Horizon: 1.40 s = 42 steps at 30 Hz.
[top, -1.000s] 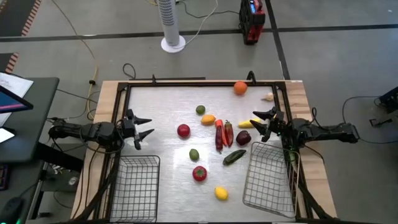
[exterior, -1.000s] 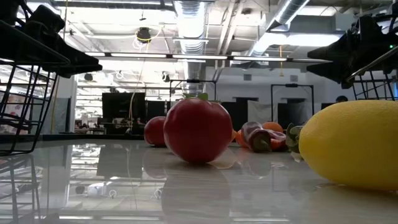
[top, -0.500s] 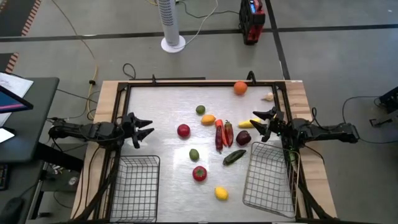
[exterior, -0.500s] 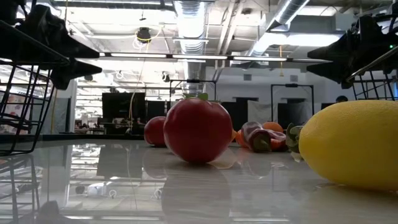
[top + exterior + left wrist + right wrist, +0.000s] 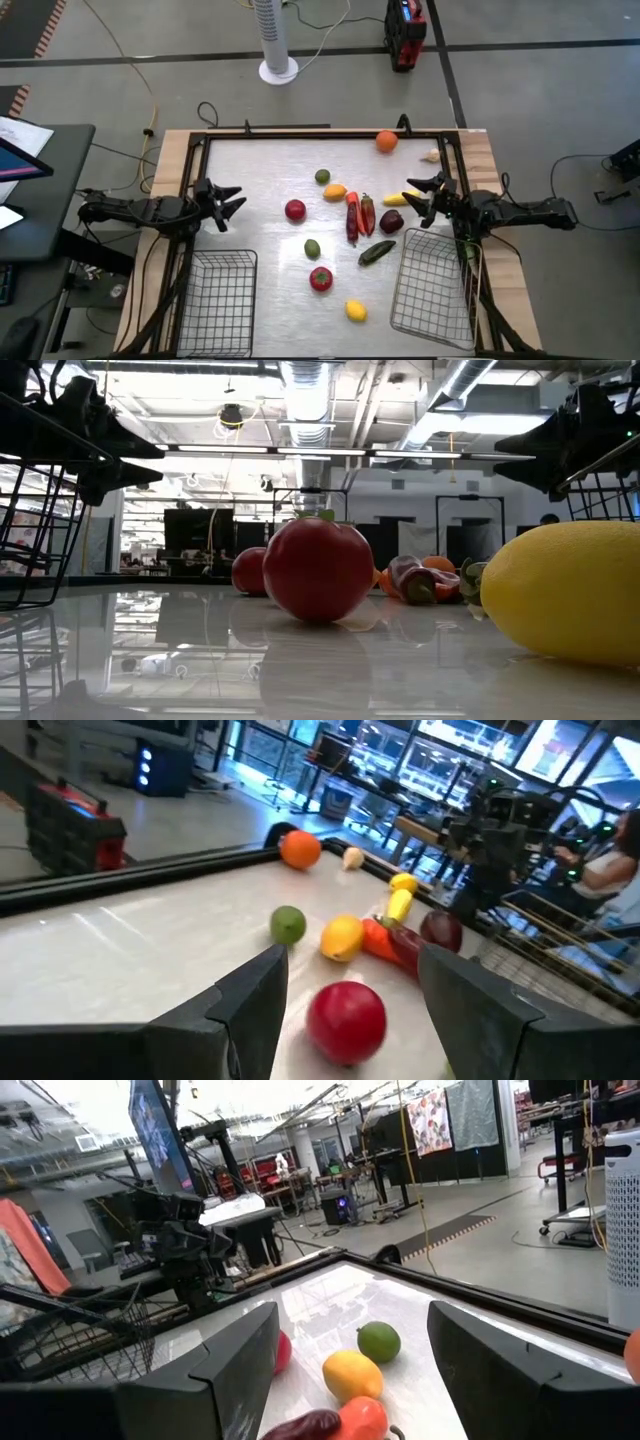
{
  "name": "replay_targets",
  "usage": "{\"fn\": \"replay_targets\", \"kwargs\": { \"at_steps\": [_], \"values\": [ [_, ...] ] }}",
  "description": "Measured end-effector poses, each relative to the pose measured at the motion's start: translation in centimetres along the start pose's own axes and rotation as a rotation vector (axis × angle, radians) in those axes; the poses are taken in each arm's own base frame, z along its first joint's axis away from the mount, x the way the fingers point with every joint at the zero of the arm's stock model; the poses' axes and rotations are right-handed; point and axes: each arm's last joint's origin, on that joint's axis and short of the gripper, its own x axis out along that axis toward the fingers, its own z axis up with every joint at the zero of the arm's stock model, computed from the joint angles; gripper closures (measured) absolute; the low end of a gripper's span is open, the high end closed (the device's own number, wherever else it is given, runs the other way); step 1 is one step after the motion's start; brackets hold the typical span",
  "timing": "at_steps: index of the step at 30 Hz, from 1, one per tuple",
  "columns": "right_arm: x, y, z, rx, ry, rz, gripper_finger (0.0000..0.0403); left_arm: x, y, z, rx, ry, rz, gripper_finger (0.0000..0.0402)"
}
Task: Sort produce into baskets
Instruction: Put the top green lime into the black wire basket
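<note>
left gripper (image 5: 229, 203), fingers apart and empty, faces a red apple (image 5: 295, 210) just ahead, while the right gripper (image 5: 413, 193) (also parted) hangs beside a dark plum (image 5: 391, 221).

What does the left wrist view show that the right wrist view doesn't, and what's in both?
Only the left wrist view shows the garlic, the dark plum and a seated person beyond the table. Only the right wrist view shows the white tower fan and the left arm across the table. Both show the orange, the green lime, the yellow-orange lemon and the red apple.
</note>
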Motion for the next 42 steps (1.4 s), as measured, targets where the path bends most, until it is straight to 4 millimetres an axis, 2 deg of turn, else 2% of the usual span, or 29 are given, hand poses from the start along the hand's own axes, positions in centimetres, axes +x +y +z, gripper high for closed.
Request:
{"fn": "replay_targets", "kwargs": {
  "at_steps": [10,14,18,22,25,29,32,38,42],
  "values": [
    [0.0,0.0,0.1,0.122,-0.005,0.003,0.0117,0.0,0.0,0.2,-0.106,-0.025,0.023,0.0187],
    [0.0,0.3,0.0,0.130,0.018,0.090,0.0117,-0.1,-0.4,1.1,-0.150,-0.110,-0.015,0.0187],
    [0.0,0.2,0.0,0.170,0.027,0.088,0.0117,0.1,-0.5,2.2,-0.170,-0.209,0.008,0.0190],
    [0.1,0.0,0.1,0.162,0.029,0.093,0.0117,0.7,-0.6,2.6,-0.147,-0.190,0.064,0.0191],
    [0.2,-0.2,0.4,0.128,0.041,0.085,0.0117,1.5,-0.9,3.4,-0.125,-0.156,0.095,0.0192],
    [0.2,-0.1,2.2,0.090,-0.012,0.088,0.0117,2.7,-2.2,5.5,-0.065,-0.106,0.075,0.0192],
    [0.4,-0.2,2.6,0.069,-0.012,0.057,0.0117,3.8,-3.0,6.4,0.000,-0.062,0.071,0.0192],
    [1.0,-0.6,2.5,0.053,0.013,0.013,0.0117,6.6,-3.7,6.4,0.089,-0.016,0.141,0.0192],
    [1.6,-0.7,2.1,0.039,0.068,0.032,0.0117,9.5,-3.9,6.6,0.111,0.073,0.121,0.0192]
  ]
}}
